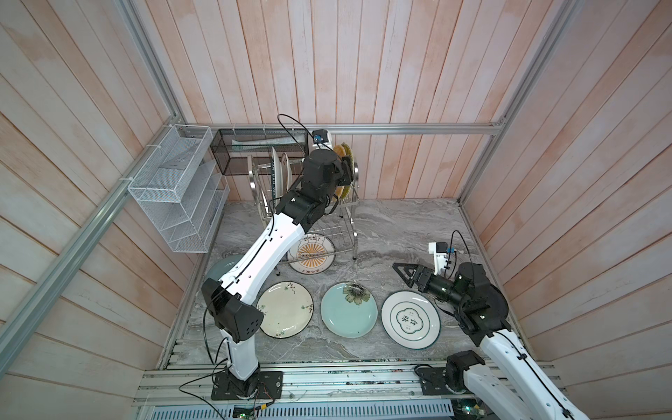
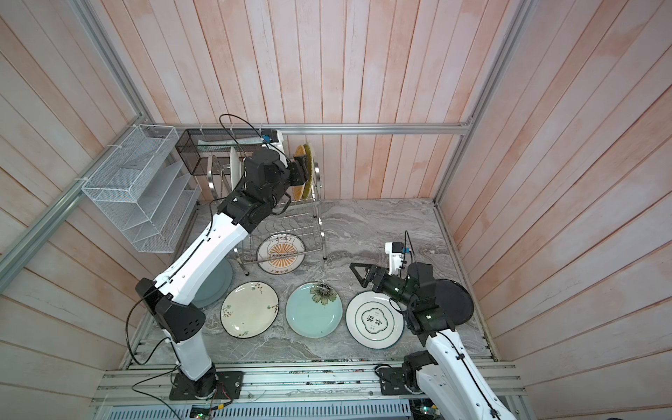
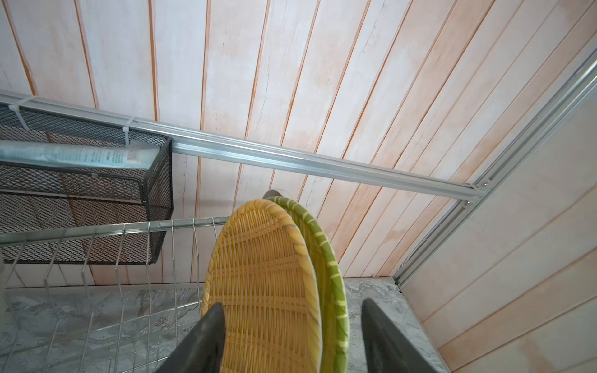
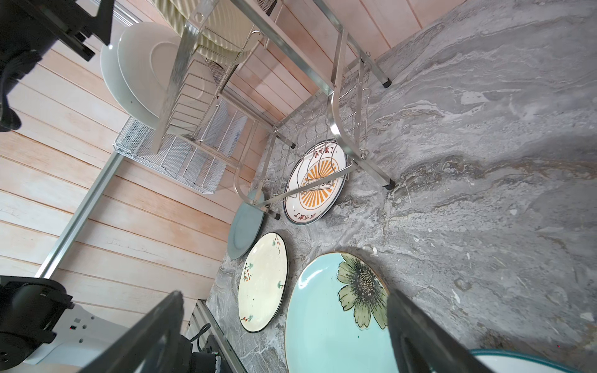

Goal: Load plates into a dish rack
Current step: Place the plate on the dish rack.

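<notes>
Two woven plates, yellow (image 3: 265, 274) and green (image 3: 326, 264), stand upright at the right end of the dish rack's (image 1: 355, 236) upper tier. My left gripper (image 3: 292, 336) is open around their rims, and the right finger stands clear of the green one. White plates (image 1: 276, 169) stand further left in the same tier. A sunburst plate (image 1: 311, 254), cream floral plate (image 1: 284, 309), pale blue flower plate (image 1: 348, 310), white lettered plate (image 1: 410, 320), grey plate (image 1: 218, 271) and black plate (image 2: 454, 302) lie flat on the table. My right gripper (image 1: 400, 271) hovers open and empty above the table.
A white mesh shelf basket (image 1: 174, 192) hangs on the left wall. A black mesh box (image 1: 254, 145) holding a tube hangs behind the rack. Aluminium rails (image 1: 400, 129) and wooden walls enclose the marble table (image 1: 411, 225). The sunburst plate lies partly under the rack's lower tier.
</notes>
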Robot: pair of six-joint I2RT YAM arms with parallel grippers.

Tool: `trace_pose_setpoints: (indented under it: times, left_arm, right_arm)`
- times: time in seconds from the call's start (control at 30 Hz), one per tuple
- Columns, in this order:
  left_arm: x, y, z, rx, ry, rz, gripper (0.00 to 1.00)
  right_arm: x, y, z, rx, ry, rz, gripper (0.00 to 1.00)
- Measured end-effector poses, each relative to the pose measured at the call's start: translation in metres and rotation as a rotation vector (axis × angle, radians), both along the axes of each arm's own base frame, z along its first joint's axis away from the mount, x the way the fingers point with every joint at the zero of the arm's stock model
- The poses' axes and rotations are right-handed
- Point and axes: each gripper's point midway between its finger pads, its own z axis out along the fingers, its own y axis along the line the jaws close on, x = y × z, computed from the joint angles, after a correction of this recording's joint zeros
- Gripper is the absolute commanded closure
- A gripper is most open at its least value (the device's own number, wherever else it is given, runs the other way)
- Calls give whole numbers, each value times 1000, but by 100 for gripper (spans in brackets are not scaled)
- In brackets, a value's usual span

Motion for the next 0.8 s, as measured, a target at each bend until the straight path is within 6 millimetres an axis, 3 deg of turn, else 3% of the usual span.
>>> trace_pose_setpoints:
  times: [0.23,0.47,0.7,0.8]
  left_arm:
    - [-17,12,28,-34,-45,-23,29]
    - [-48,15,38,-34,-64,-121,21]
    - [-118,24,25,14,-80,-316,0]
    - [-157,28,23,21,-112,-425,0]
  right_arm:
    - [2,-2,3,-5,0,-15,2]
    - [5,-7,14,-37,-22,-43,2]
    - [9,-14,17,-93,-39,-81,2]
    - [13,-17,11,-116,-20,-97,2]
